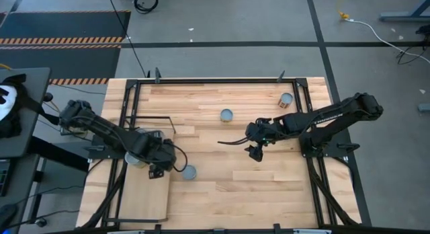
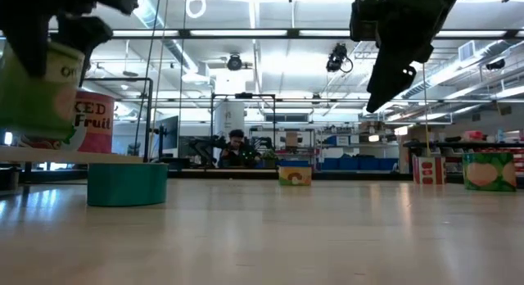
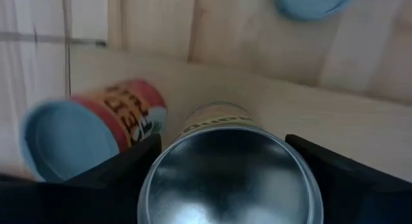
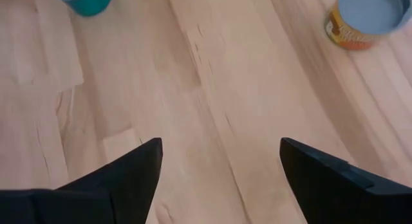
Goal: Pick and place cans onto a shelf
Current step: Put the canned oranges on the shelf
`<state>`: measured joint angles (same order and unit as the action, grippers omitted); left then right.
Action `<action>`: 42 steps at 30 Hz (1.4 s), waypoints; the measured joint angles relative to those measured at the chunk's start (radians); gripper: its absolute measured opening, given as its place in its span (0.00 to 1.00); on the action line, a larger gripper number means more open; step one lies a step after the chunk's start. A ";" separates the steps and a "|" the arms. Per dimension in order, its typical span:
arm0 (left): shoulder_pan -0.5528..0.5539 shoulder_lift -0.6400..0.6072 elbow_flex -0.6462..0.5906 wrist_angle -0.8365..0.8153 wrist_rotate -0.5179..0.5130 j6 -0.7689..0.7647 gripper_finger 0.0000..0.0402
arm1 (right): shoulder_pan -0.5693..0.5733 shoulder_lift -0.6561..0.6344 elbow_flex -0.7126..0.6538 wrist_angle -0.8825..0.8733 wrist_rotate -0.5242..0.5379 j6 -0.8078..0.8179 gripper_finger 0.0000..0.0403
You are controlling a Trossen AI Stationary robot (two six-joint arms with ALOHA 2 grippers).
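Observation:
My left gripper [image 1: 160, 160] is over the pale shelf board [image 1: 144, 193] at the table's left and is shut on a green-labelled can [image 2: 37, 88] with a silvery lid [image 3: 228, 179]. A red-labelled can [image 3: 77, 134] stands upright on the board beside it. A teal can [image 1: 189, 172] stands on the table just off the board's right edge. My right gripper [image 1: 255, 150] is open and empty above mid-table. Three more cans stand on the table, one [image 1: 226, 115] at the middle and two [image 1: 286, 99] at the right. My left gripper pinches the green-labelled can between its two fingers [image 3: 129, 163], one on each side of the can's round wall just below the lid rim [image 3: 161, 166]. The fingers come from above, pointing down. The can is upright; whether its bottom touches the board, I cannot tell.
A thin black frame [image 1: 144, 118] edges the shelf board and rises beside it. Black rails [image 1: 215, 79] run along the table's edges. The right wrist view shows the teal can [image 4: 87, 0] and a yellowish can [image 4: 367, 18] on bare planks. Equipment and a person show far behind the table [image 2: 237, 146].

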<state>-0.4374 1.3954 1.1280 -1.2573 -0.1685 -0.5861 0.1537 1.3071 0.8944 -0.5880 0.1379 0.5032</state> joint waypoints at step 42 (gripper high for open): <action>0.002 -0.004 0.039 -0.013 -0.018 0.003 0.77 | 0.014 0.000 0.000 0.004 -0.035 0.022 0.77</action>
<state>-0.4351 1.3918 1.1666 -1.2704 -0.1867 -0.5832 0.1680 1.3075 0.8948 -0.5842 0.1028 0.5247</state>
